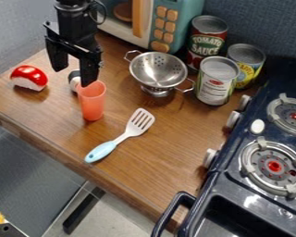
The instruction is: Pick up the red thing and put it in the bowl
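Red toy (28,77) lies on the surface (169,148), away from my gripper (74,76), which is spread. Drifting sideways, I could topple the orange cup (92,102) (tall and close by); pinched too high, the toy's rounded top could slip free short of the metal bowl (157,68).

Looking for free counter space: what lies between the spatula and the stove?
Nothing: the camera view shows bare wooden counter from spatula to stove.
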{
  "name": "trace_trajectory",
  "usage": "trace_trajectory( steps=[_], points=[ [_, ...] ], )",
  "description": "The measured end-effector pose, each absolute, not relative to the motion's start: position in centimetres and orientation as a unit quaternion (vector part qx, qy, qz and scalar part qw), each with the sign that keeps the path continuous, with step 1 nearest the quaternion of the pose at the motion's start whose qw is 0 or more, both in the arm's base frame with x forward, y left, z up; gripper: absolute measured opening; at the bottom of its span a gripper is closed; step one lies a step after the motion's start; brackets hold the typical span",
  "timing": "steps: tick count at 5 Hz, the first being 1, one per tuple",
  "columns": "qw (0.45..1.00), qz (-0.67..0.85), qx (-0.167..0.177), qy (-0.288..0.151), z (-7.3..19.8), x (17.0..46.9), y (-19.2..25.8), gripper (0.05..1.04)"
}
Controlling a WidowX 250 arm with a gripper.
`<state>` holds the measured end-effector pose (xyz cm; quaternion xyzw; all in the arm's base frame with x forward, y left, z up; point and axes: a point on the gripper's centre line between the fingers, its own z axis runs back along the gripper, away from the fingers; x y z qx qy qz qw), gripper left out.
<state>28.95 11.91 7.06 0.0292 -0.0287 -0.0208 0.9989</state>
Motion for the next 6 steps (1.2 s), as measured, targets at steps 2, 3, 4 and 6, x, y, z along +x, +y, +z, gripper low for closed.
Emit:
trace_trajectory(
  steps=[2, 3, 4, 6],
  points=[
    [0.999, -0.030, 0.029, -0.009, 7.0, 29.0, 12.2, 0.999],
    [1.000, -0.019, 0.020, -0.006, 7.8, 28.6, 13.8, 0.999],
    [1.000, 0.021, 0.020, -0.009, 8.1, 27.9, 15.7, 0.999],
    [0.979, 0.196, 0.062, -0.009, 6.9, 26.9, 17.8, 0.999]
  ],
)
